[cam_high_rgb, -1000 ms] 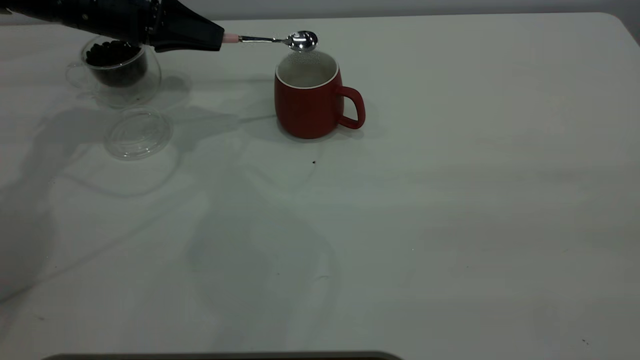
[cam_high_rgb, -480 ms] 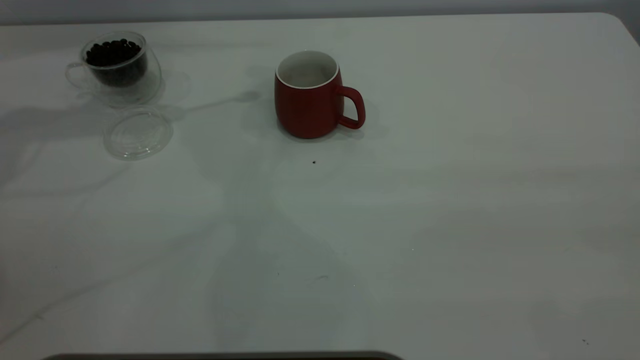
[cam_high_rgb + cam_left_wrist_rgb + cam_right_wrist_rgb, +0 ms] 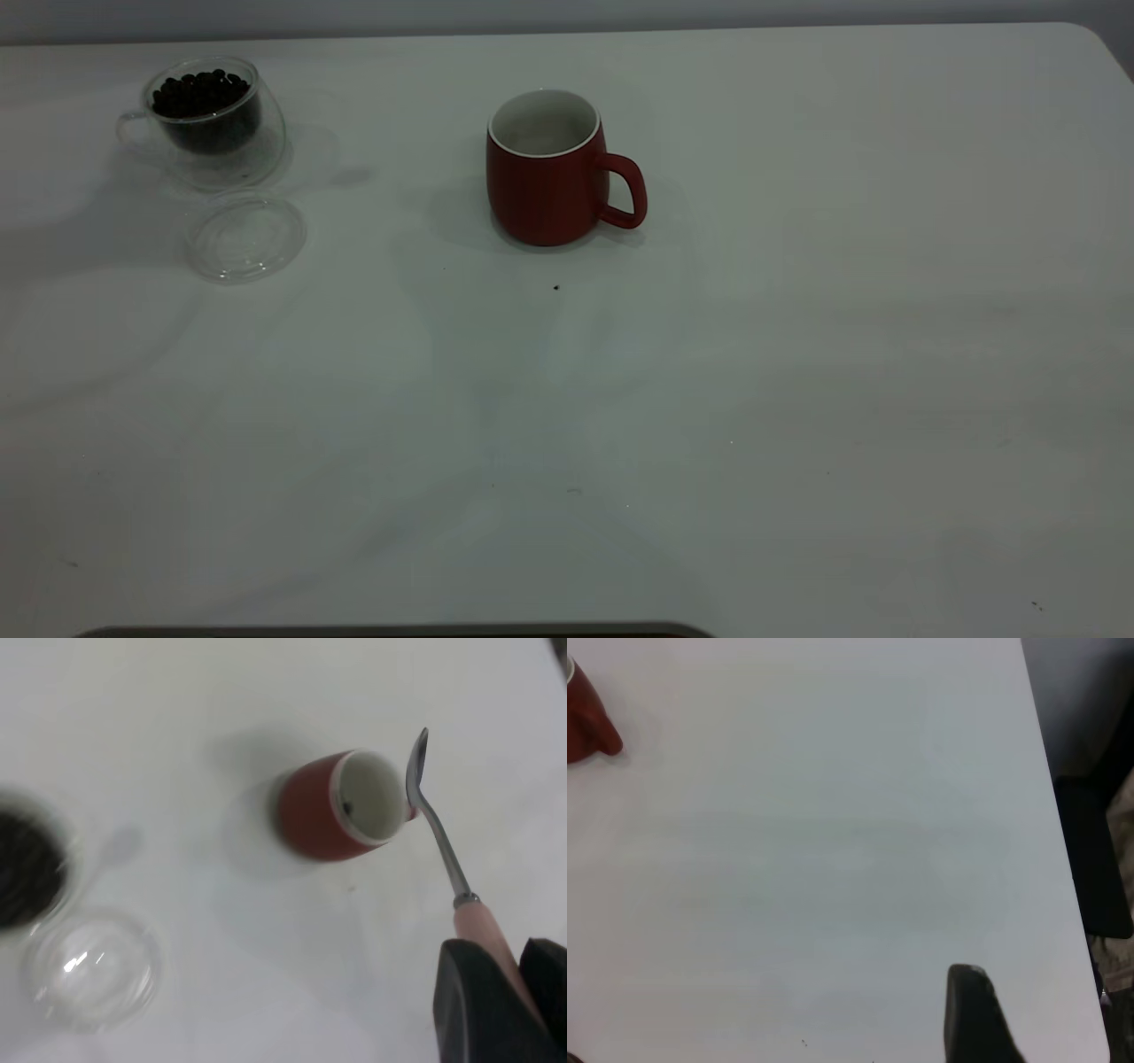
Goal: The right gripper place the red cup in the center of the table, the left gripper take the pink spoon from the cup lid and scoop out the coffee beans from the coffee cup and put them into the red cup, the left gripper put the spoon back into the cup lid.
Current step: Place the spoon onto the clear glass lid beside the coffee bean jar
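A: Plain white tabletop, grey wall behind. Red cup mid-tabletop toward the far side, handle pointing right. Coffee cup far left with coffee beans heaped inside, cup lid just near of it, apart, nothing on it.

B: Spoon?

A: Pink spoon is in the left pincer, clamped on the pink handle end, up above the tabletop, out of the exterior view. Bowl looks empty. One dark bit inside the red cup in the left wrist view, probably a bean.

B: Handling?

A: Light, stiff, thin; the metal neck is likely slick, so the handle is the right hold. The lid looks light and may skid when the spoon lands.

B: Right pincer?

A: Near right, only one finger shows; it's open, can't tell how far.
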